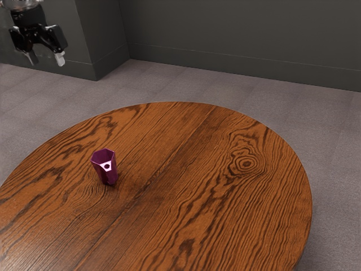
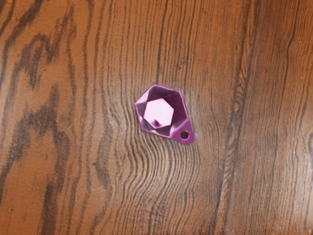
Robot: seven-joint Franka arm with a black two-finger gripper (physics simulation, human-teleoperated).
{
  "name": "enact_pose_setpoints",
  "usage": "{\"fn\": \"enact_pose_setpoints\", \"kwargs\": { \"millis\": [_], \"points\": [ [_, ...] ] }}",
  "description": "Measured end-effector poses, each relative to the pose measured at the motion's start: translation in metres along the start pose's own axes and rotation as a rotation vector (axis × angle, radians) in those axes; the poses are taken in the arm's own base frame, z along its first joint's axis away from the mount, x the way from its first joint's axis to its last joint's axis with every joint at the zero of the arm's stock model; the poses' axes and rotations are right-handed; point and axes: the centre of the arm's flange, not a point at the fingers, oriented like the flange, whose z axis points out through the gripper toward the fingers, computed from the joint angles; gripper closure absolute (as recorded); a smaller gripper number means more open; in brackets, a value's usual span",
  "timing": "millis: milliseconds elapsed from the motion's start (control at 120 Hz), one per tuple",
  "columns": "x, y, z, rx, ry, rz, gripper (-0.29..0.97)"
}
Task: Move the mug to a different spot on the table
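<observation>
Mug upright on the table, untouched; gripper up high, fingers spread, holding nothing.

Risks as I judge them: the mug is faceted and looks to taper, so closing across slanted faces or an edge could let it twist or squirt out. The small handle tab sticks out on one side, and a finger landing on it would shove the mug instead of pinching it. Coming down off-centre could clip the rim and tip it. Position: in the exterior view the mug sits on the table's left part, well below the gripper and toward the view's right of it. The wrist view looks almost straight down into the mug, so I reckon my hand is roughly overhead, well apart.
</observation>
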Motion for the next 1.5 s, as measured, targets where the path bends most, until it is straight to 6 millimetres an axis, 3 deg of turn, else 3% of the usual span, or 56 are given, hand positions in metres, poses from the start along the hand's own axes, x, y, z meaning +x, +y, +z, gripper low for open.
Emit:
{"fn": "enact_pose_setpoints", "kwargs": {
  "millis": [92, 158, 192, 217, 283, 333, 400, 508, 692, 858, 1092, 1200, 1383, 1500],
  "points": [
    [-0.007, 0.099, 0.020, -0.007, -0.042, 0.195, 0.02],
    [-0.027, 0.154, 0.041, -0.020, -0.078, 0.316, 0.02],
    [-0.038, 0.166, 0.054, -0.027, -0.098, 0.351, 0.02],
    [-0.042, 0.153, 0.065, -0.032, -0.110, 0.332, 0.03],
    [-0.057, 0.058, 0.088, -0.040, -0.121, 0.140, 0.02],
    [-0.079, 0.040, 0.108, -0.036, -0.126, 0.083, 0.02],
    [-0.097, 0.040, 0.138, -0.029, -0.130, 0.047, 0.02],
    [-0.102, 0.044, 0.189, -0.033, -0.132, -0.016, 0.02],
    [-0.091, 0.058, 0.252, -0.076, -0.127, -0.192, 0.02],
    [-0.076, 0.101, 0.296, -0.084, -0.140, -0.349, 0.02],
    [-0.053, 0.125, 0.360, -0.052, -0.129, -0.614, 0.02],
    [-0.043, 0.128, 0.379, -0.016, -0.064, -0.673, 0.02],
    [-0.031, 0.106, 0.394, 0.037, 0.028, -0.768, 0.02],
    [-0.028, 0.108, 0.409, 0.048, 0.052, -0.807, 0.03]
  ]
}}
